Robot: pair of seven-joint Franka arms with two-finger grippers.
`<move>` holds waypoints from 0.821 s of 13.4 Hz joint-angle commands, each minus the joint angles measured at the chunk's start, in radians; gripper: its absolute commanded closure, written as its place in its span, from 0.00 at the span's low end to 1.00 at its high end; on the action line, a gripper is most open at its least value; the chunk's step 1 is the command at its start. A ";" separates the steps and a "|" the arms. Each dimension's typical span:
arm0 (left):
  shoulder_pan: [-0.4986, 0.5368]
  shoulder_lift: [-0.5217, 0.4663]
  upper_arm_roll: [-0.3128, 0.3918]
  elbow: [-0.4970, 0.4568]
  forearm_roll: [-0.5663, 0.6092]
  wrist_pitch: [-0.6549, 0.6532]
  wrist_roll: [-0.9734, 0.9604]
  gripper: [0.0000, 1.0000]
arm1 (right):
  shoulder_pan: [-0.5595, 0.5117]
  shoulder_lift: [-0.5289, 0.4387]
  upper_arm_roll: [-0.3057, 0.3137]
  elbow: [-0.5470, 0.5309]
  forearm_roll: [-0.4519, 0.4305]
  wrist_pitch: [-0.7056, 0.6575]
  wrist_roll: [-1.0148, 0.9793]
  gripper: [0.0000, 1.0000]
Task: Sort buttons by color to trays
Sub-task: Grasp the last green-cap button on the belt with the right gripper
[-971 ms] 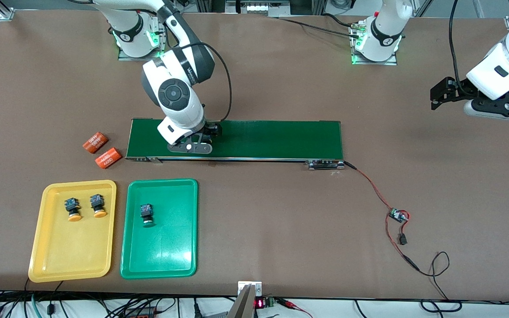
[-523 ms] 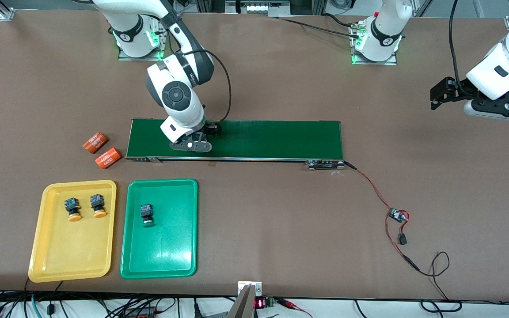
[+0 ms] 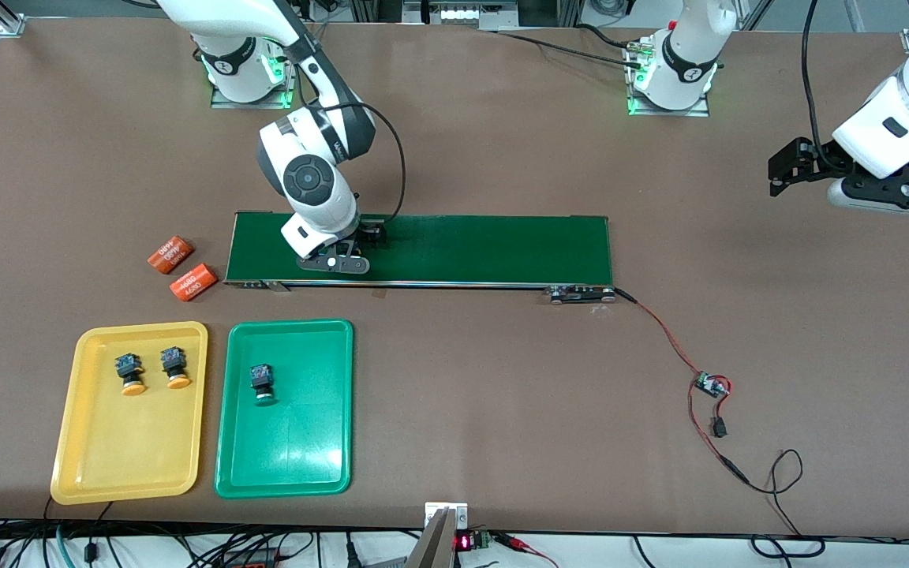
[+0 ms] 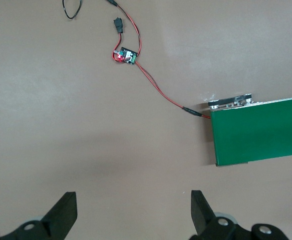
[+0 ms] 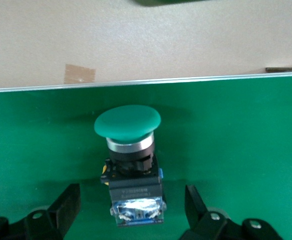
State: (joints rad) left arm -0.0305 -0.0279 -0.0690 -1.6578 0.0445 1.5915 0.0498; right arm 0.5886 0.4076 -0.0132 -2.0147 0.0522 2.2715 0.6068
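Observation:
A green-capped button (image 5: 128, 122) lies on the dark-green belt (image 5: 246, 140). Its black-and-blue body (image 5: 134, 192) sits between the fingers of my right gripper (image 5: 132, 202). The gripper is open, with a gap on each side of the body. In the front view my right gripper (image 3: 336, 262) is low on the belt and hides this button. Two yellow-capped buttons (image 3: 132, 375) (image 3: 176, 369) rest in the yellow tray (image 3: 91, 465). One green-capped button (image 3: 263, 384) rests in the green tray (image 3: 289, 465). My left gripper (image 3: 790, 167) (image 4: 133, 210) waits open and empty over bare table at the left arm's end.
The long conveyor belt (image 3: 486, 248) crosses the table's middle. Two orange cylinders (image 3: 169, 254) (image 3: 194, 282) lie off its end toward the right arm's side. A red-black wire runs from the belt's other end (image 4: 258, 132) to a small circuit board (image 3: 711, 385) (image 4: 125, 55).
The right arm's wrist has shifted slightly toward the right arm's end of the belt, with the hand coming down toward it. The left arm has not moved.

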 commanded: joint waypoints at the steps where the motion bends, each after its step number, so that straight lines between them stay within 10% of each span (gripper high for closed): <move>1: 0.000 0.011 0.000 0.029 0.026 -0.021 0.007 0.00 | -0.029 -0.006 0.012 -0.015 -0.011 0.005 -0.012 0.54; 4: -0.002 0.011 0.000 0.029 0.026 -0.021 0.007 0.00 | -0.041 -0.009 0.012 -0.001 -0.009 0.005 -0.013 0.82; 11: -0.002 0.011 -0.002 0.030 0.023 -0.021 0.005 0.00 | -0.105 0.095 -0.005 0.284 -0.008 0.005 -0.129 0.85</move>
State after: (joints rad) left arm -0.0304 -0.0279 -0.0688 -1.6577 0.0445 1.5915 0.0498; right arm 0.5009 0.4262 -0.0157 -1.8470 0.0516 2.2877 0.5279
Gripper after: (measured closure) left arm 0.000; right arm 0.590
